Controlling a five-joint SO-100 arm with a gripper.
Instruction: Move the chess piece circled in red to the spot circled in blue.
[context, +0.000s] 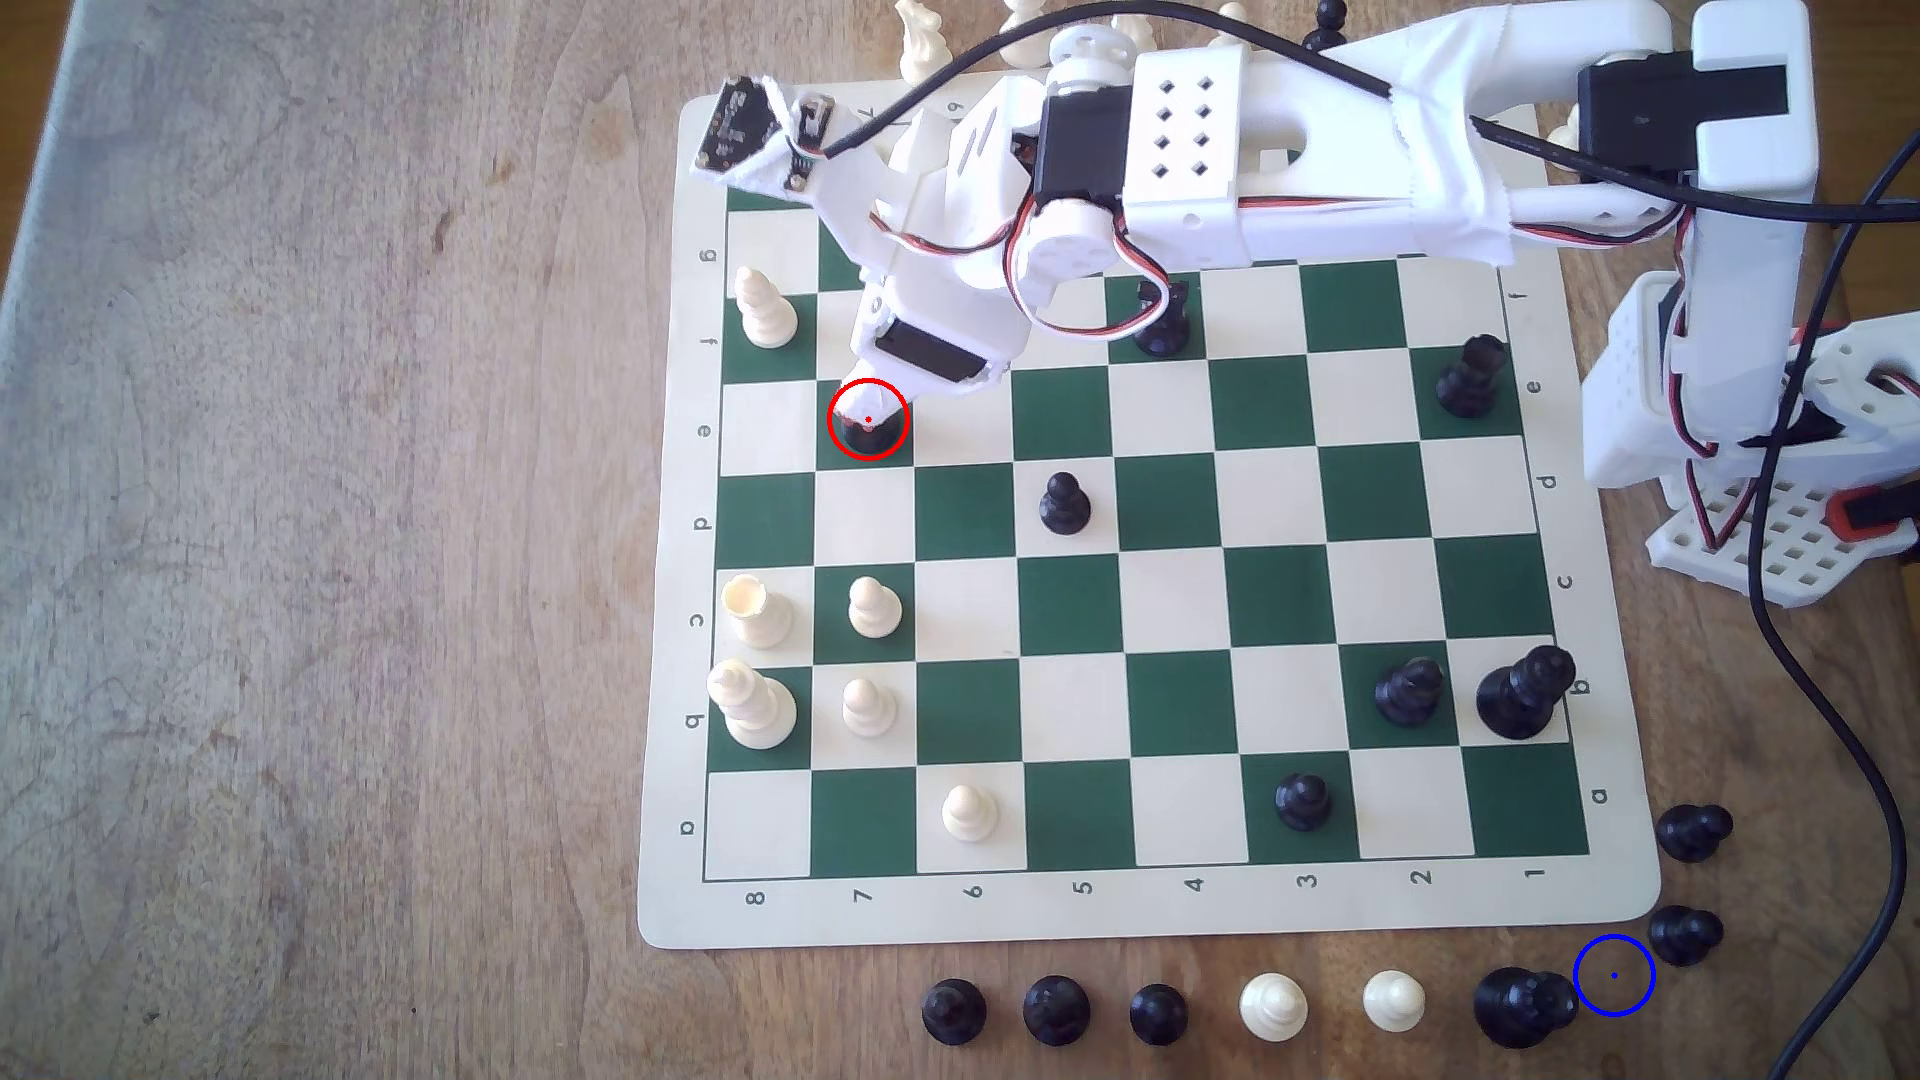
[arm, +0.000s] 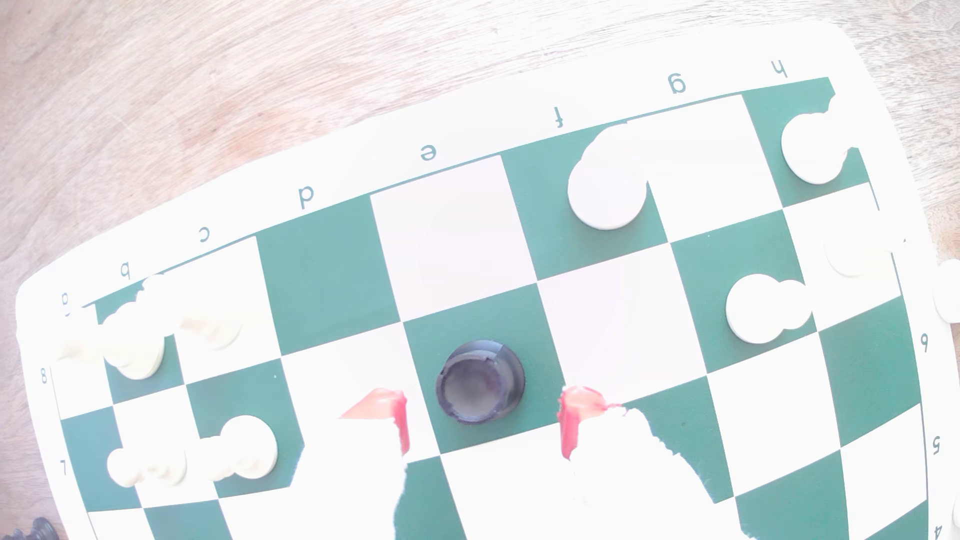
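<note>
- Step in hand, by judgement: the approach to the grasp. The gripper (arm: 483, 415) hangs over the black piece circled in red (context: 869, 428), which stands upright on a green square of the board (context: 1143, 914), in the file marked e, second column from the exterior view's left.
- Wrist view: the two pink-tipped fingers (arm: 400, 415) stand apart, one on either side of the piece (arm: 480, 381), clear green showing between each tip and its flared base. Nothing is held.
- Height above the piece cannot be told.
- Next move likely calls for coming down until the tips flank the body, closing, then lifting clear before travelling.
- The spot circled in blue (context: 1614, 975) is bare wood off the board's corner, well apart from the piece, just beside a large black piece (context: 1519, 1005) and near a black pawn (context: 1683, 932); tight placing.
- A black pawn (context: 1063, 503) stands near the carry line.
- Surface: brown wood-grain table (context: 312, 519) with a roll-out green and cream board; captured pieces are lined along its near edge.
</note>
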